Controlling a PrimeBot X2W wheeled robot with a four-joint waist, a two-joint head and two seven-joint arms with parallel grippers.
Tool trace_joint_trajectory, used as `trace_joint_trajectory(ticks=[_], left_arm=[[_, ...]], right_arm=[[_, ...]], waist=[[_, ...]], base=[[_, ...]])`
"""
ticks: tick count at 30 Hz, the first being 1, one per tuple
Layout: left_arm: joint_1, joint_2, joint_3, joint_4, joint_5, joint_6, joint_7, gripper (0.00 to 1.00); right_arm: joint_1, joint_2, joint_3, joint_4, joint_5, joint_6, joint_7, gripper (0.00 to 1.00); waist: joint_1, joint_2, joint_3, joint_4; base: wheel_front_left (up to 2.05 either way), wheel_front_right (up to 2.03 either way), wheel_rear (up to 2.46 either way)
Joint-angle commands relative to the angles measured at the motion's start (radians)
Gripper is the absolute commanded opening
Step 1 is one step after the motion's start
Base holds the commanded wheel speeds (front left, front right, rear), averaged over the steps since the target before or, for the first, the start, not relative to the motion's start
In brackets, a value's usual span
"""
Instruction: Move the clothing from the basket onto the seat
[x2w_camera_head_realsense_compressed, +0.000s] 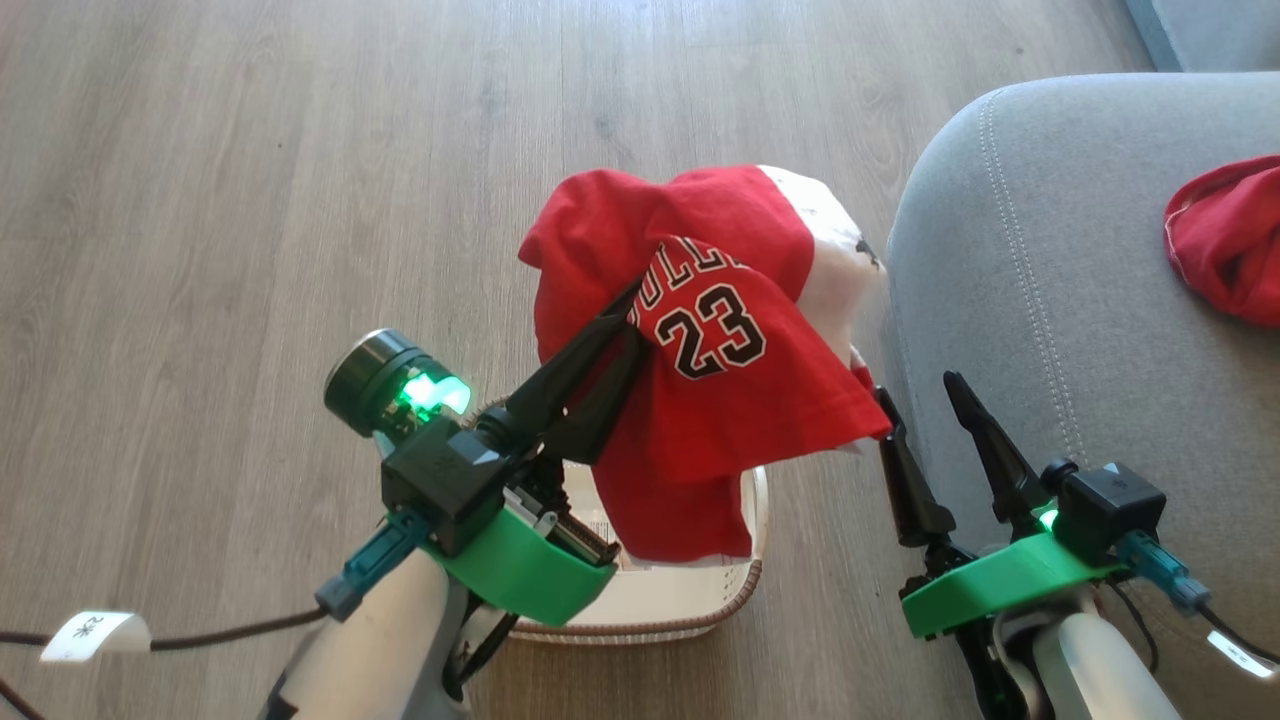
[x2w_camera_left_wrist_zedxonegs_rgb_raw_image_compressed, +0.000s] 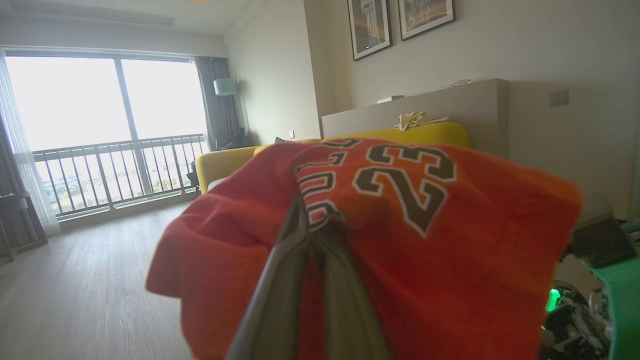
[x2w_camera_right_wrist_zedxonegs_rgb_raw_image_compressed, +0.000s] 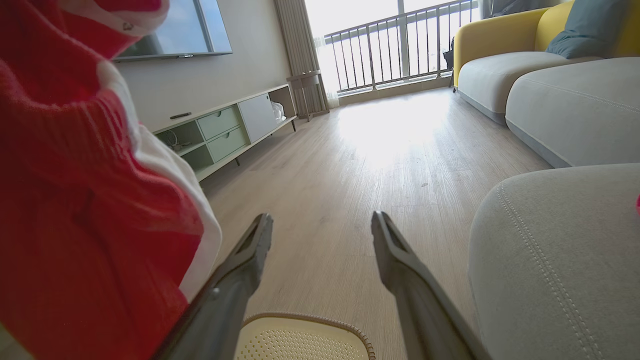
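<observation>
Head view shows the left gripper (x2w_camera_head_realsense_compressed: 632, 318) clamped on the red jersey (x2w_camera_head_realsense_compressed: 740, 400), number 23 facing up. The cloth hangs over the basket (x2w_camera_head_realsense_compressed: 640, 630), lower hem dipping inside. The seat (x2w_camera_head_realsense_compressed: 1050, 300) lies directly right, just beside the basket. The right gripper (x2w_camera_head_realsense_compressed: 915, 385) stands spread and empty between cloth and seat, the nearer arm. The carry looks like a drop into the basket.
</observation>
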Motion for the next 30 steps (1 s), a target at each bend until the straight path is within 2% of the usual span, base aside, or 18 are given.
trace_joint_trajectory(ticks=[1,19,27,30], left_arm=[[-0.023,0.006,0.032,-0.040,-0.001,-0.001,-0.005,0.00],[-0.025,0.015,0.035,-0.023,0.024,-0.001,-0.005,0.00],[-0.025,0.010,0.070,0.001,0.030,-0.001,-0.005,0.00],[-0.028,0.009,0.086,0.007,0.032,-0.001,-0.005,0.00]], right_arm=[[-0.006,-0.006,0.016,-0.032,-0.005,0.003,-0.006,1.00],[-0.008,-0.002,-0.007,-0.031,0.002,0.003,-0.006,1.00],[-0.002,-0.081,-0.006,-0.089,0.005,0.003,-0.006,1.00],[-0.008,-0.121,0.036,-0.134,0.018,0.003,-0.006,1.00]], waist=[[0.0001,-0.0001,0.000,0.000],[0.0001,-0.0001,-0.002,-0.013],[0.0001,-0.0001,0.007,-0.021],[0.0001,-0.0001,0.012,-0.025]], base=[[0.00,0.00,0.00],[0.00,0.00,0.00],[0.00,0.00,0.00],[0.00,0.00,0.00]])
